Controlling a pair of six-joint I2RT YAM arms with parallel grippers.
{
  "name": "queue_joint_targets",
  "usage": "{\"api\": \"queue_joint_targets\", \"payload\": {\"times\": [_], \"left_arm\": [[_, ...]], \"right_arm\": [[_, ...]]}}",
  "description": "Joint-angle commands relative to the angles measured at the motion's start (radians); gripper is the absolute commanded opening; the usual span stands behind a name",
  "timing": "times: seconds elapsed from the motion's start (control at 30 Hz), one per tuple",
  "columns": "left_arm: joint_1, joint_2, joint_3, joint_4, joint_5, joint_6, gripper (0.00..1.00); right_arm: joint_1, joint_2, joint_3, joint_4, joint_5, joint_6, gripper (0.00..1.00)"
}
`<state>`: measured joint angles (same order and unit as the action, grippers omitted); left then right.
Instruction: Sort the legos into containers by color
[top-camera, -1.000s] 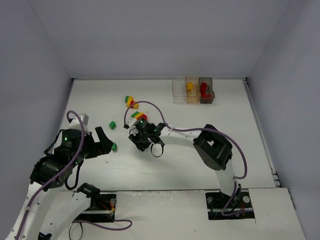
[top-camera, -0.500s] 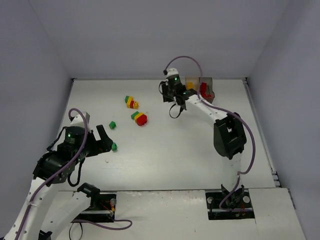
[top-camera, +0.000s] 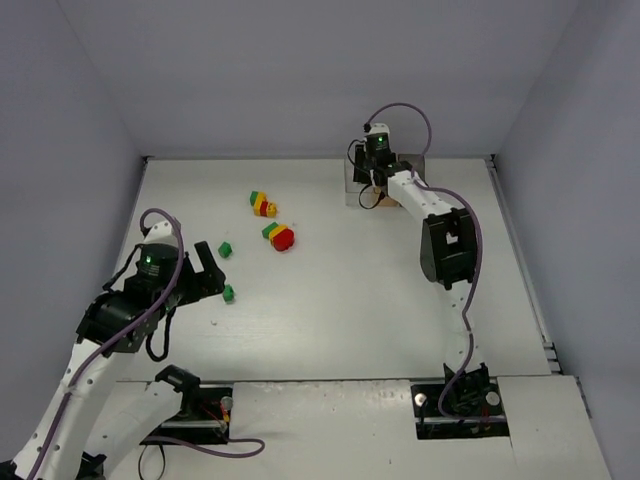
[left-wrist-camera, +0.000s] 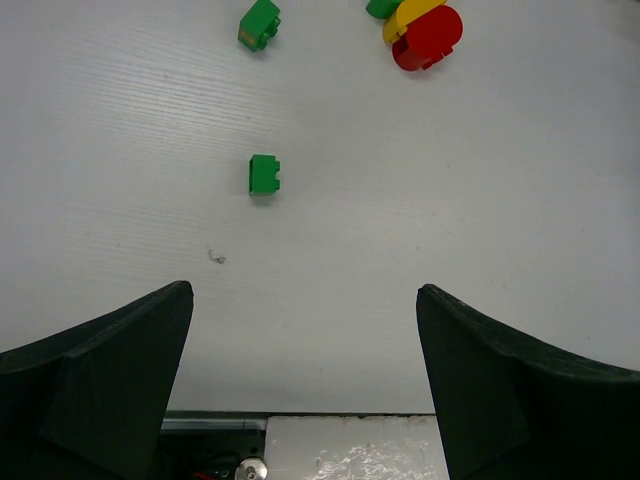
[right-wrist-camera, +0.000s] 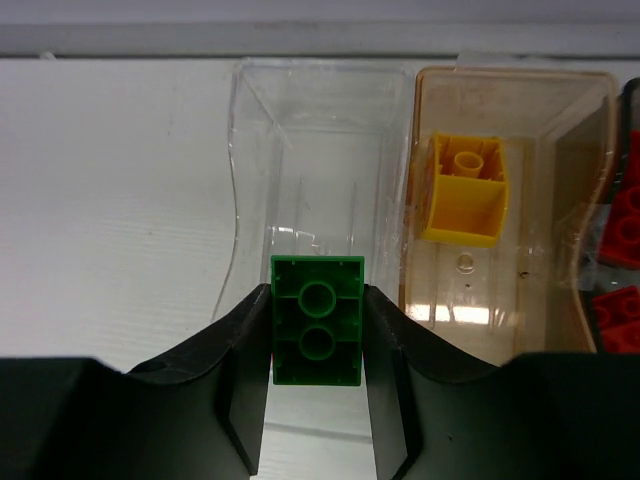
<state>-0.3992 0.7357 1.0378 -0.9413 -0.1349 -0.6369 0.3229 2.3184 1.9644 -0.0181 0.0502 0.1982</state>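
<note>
Green brick (right-wrist-camera: 317, 320) pinched between the right gripper (right-wrist-camera: 318, 300) fingers, hollow underside to the wrist camera, over the near end of the clear container (right-wrist-camera: 245, 180). Next door, 1 yellow brick (right-wrist-camera: 463, 190) inside the orange container (right-wrist-camera: 590, 150); red bricks (right-wrist-camera: 625, 230) in the dark container (right-wrist-camera: 632, 100) at the frame edge. Out on the table (top-camera: 350, 300), 2 loose green bricks (left-wrist-camera: 264, 174) and 2 mixed clumps (top-camera: 280, 237). Left gripper (left-wrist-camera: 305, 380) spread wide, holding nothing, just short of 1 green brick

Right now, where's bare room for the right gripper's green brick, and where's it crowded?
Clear transparent box at the right gripper and its green brick: bare. Orange-tinted box beside it: one yellow brick, near half free. Crowded: red-yellow-green clump and loose green bricks ahead of the left gripper.
</note>
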Motion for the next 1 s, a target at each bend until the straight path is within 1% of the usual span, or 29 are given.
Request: {"api": "queue_joint_targets", "payload": {"times": [0.0,0.07,0.13,0.17,0.2,0.27,0.3,0.37,0.47,0.57,0.63,0.77,0.8,0.83,0.87,0.9,0.93,0.97], "left_arm": [[-0.006,0.028,0.01,0.062,-0.034,-0.024,0.87],[-0.006,0.039,0.005,0.068,-0.042,-0.029,0.87],[-0.006,0.047,-0.002,0.075,-0.043,-0.032,0.87],[-0.004,0.056,-0.005,0.084,-0.042,-0.036,0.87],[-0.006,0.062,-0.01,0.09,-0.04,-0.038,0.87],[-0.006,0.077,-0.021,0.107,-0.038,-0.044,0.87],[-0.006,0.086,-0.022,0.111,-0.038,-0.047,0.87],[-0.006,0.144,-0.022,0.116,-0.043,-0.084,0.87],[-0.004,0.191,-0.024,0.122,-0.045,-0.101,0.87],[-0.003,0.255,-0.03,0.154,-0.06,-0.101,0.87],[-0.004,0.315,-0.028,0.188,-0.063,-0.089,0.87],[0.002,0.439,-0.006,0.217,-0.078,-0.078,0.86],[0.013,0.489,-0.004,0.22,-0.08,-0.076,0.85],[0.019,0.514,-0.004,0.231,-0.08,-0.072,0.83],[0.026,0.537,-0.004,0.236,-0.075,-0.07,0.82],[0.043,0.575,-0.007,0.249,-0.069,-0.069,0.78],[0.049,0.591,-0.012,0.259,-0.066,-0.07,0.76],[0.059,0.608,-0.015,0.268,-0.062,-0.07,0.74]], "right_arm": [[-0.016,0.011,0.093,0.027,-0.087,0.004,0.19],[-0.019,0.025,0.119,0.027,-0.099,-0.008,0.22],[-0.018,0.036,0.129,0.027,-0.121,-0.022,0.27],[-0.018,0.038,0.134,0.027,-0.122,-0.023,0.31],[-0.018,0.036,0.134,0.027,-0.124,-0.025,0.4],[-0.018,0.033,0.133,0.027,-0.124,-0.029,0.46],[-0.019,0.026,0.126,0.029,-0.124,-0.029,0.53],[-0.019,-0.006,0.101,0.029,-0.125,-0.028,0.57],[-0.019,-0.068,0.064,0.029,-0.138,-0.023,0.57],[-0.016,-0.166,-0.034,0.038,-0.156,0.004,0.57],[-0.016,-0.223,-0.131,0.05,-0.158,0.029,0.56],[-0.015,-0.405,-0.306,0.072,-0.17,0.046,0.57],[-0.013,-0.431,-0.338,0.076,-0.17,0.049,0.56],[-0.015,-0.491,-0.407,0.078,-0.17,0.053,0.56],[-0.015,-0.52,-0.441,0.081,-0.17,0.058,0.56],[-0.013,-0.545,-0.473,0.086,-0.17,0.063,0.56],[-0.013,-0.598,-0.539,0.089,-0.17,0.069,0.56],[-0.012,-0.622,-0.57,0.092,-0.176,0.081,0.56]]}}
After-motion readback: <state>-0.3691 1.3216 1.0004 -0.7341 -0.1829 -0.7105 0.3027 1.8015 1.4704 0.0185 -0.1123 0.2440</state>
